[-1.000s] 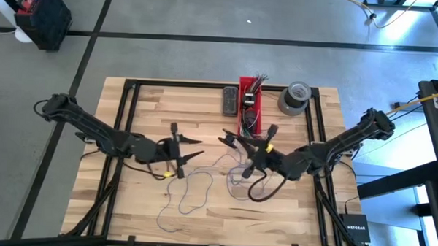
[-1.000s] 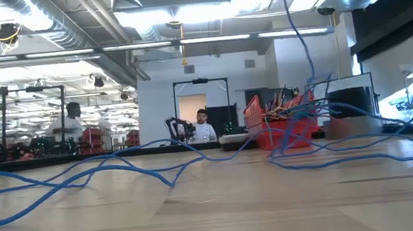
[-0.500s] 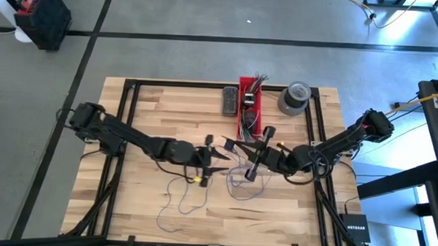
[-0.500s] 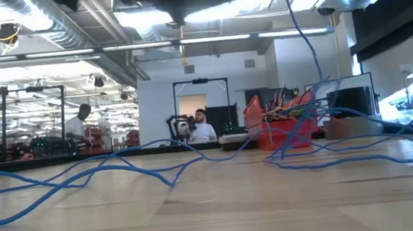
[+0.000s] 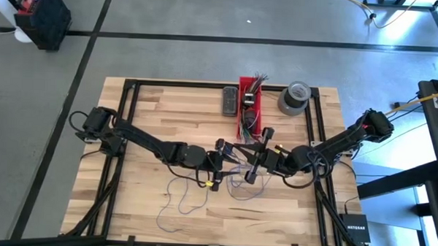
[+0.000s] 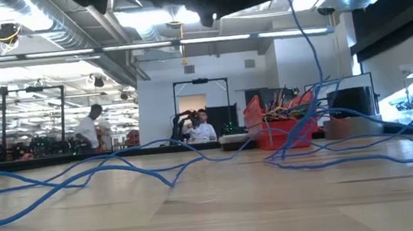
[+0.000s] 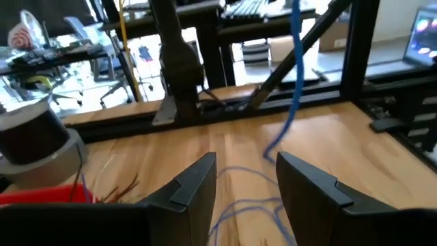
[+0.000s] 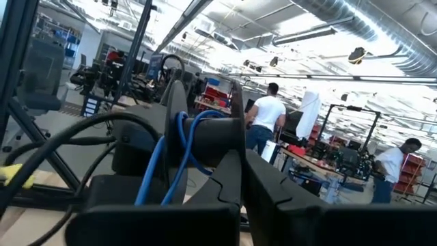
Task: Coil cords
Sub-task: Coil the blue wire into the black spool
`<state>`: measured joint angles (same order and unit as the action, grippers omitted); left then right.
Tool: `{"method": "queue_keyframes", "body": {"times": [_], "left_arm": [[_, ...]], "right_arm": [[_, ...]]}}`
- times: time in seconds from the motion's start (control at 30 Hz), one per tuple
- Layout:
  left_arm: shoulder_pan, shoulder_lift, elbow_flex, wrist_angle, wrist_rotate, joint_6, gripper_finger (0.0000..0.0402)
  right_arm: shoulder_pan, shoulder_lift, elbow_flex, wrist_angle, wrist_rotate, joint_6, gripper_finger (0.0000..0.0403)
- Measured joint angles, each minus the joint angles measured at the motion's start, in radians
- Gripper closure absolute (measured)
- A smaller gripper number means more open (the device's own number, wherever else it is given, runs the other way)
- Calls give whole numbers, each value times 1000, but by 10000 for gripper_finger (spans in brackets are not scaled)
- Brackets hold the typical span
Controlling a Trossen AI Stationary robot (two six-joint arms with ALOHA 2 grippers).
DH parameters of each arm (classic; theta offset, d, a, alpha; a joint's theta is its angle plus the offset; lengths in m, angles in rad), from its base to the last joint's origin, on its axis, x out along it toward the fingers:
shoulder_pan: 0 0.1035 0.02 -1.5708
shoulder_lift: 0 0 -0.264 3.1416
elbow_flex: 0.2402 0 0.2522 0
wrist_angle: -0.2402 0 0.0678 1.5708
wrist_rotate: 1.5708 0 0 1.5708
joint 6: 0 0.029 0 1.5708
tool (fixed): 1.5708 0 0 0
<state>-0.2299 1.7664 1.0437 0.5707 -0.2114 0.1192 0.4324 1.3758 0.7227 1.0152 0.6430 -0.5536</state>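
We see the left gripper (image 5: 225,154) reaching in over the middle of the table (image 5: 154,106), its two dark angular fingers (image 7: 194,181) partly open with nothing between them. Just ahead of it, almost tip to tip, sits the right gripper (image 5: 251,155), fingers pinched together on the rim of a small black spool of blue wire (image 5: 191,191); in the right wrist view that wire (image 8: 179,154) loops around the spool's core in front of those fingers. From the left wrist view the same blue wire (image 7: 290,102) hangs down just beyond the open fingers and trails onto the wood. More thin, limp loops of the cords lie below and behind the left gripper, towards the table's near edge, and a darker loop curls under the right arm. Beyond both grippers stands a red bin (image 5: 249,108) bristling with short coloured wire ends, with a flat dark rectangular device (image 5: 229,101) on one side and a thick grey tape roll (image 5: 294,97) on the other. The table is pale butcher-block wood edged by a black metal frame. At table height the blue wires (image 6: 120,167) snake across the boards; behind is a bright workshop with ducts overhead and several people (image 6: 89,128).
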Motion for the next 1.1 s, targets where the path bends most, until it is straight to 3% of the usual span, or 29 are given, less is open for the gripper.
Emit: {"method": "queue_keyframes", "body": {"times": [0.1, 0.27, 0.57, 0.67, 0.83, 1.1], "left_arm": [[7, 8, 1, 14, 94, 6, 262], [11, 10, 1, 12, 112, 44, 288], [39, 9, 0, 0, 119, 43, 394], [42, -10, 0, -137, 14, 50, 392], [29, -154, 0, -444, -201, 74, 397], [-35, -367, 0, -756, -252, -63, 397]], "right_arm": [[0, 0, 0, 0, 0, 0, 396], [0, 0, 0, -3, 2, -1, 396], [0, 0, 0, -23, 1, 6, 396], [16, 0, 0, -27, 18, 1, 395], [94, -1, 29, -68, 161, -112, 395], [152, -3, 105, -397, 264, -127, 395]]}}
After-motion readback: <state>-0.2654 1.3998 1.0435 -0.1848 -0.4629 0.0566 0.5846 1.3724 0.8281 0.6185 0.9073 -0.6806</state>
